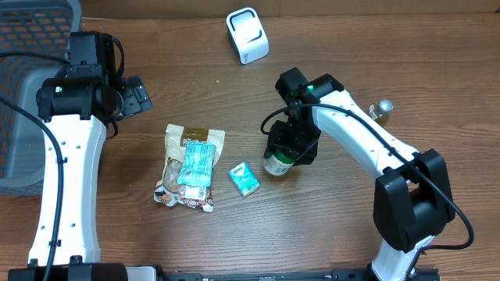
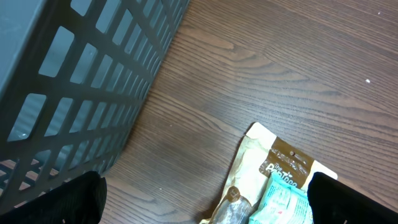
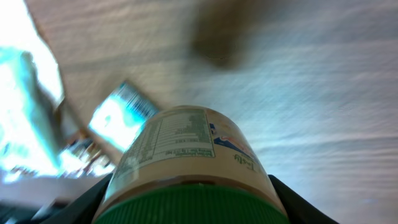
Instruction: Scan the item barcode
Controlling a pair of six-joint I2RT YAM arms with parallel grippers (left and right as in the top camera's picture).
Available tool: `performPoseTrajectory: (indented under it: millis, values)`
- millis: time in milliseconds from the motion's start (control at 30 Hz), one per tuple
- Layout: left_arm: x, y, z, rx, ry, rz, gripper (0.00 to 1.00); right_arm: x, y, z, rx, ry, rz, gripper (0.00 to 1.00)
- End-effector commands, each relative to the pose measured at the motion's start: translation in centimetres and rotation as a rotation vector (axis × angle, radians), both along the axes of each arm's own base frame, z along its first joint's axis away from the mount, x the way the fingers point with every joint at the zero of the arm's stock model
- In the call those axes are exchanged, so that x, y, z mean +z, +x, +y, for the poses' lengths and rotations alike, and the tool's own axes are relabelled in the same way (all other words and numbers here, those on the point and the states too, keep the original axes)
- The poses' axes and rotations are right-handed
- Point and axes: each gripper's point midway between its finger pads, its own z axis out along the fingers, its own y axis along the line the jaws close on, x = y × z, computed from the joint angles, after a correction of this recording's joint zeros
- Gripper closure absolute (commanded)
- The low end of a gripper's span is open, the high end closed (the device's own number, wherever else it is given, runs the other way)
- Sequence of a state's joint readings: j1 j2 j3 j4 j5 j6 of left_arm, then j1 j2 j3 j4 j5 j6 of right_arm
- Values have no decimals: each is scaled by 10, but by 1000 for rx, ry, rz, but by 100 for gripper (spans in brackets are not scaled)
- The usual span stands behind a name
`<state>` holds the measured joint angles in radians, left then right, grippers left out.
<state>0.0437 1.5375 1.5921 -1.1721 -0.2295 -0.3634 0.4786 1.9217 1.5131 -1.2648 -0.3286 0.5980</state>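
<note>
The table (image 1: 195, 86) carries a grey basket (image 1: 23, 94) at its left edge. Beside it hangs the left gripper (image 1: 139, 97), jaws spread wide and holding nothing. A brown bag (image 1: 187, 136) lies left of centre. The white scanner (image 1: 248, 35) sits at the back edge. Mid-table, well apart from it, the right gripper (image 1: 291, 150) clamps the green-capped bottle (image 1: 276, 165), just right of a small teal box (image 1: 244, 179).

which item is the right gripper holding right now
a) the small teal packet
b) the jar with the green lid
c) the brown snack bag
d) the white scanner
b, the right gripper is closed around the green-lidded jar, with a finger on either side of the lid in the right wrist view; the teal packet lies untouched beside it.
</note>
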Motion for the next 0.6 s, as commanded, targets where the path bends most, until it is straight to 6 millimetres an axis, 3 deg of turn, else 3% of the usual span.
performPoseTrajectory:
  millis: [0,200,567]
  values:
    - [5,1,3,-3,18,-11,1,34,-10,34,2,219,53,46]
    - [5,1,3,-3,18,-11,1,48,-24,48,-6,328,141,46]
    - [5,1,3,-3,18,-11,0,54,-46,42,-30,308,257,46]
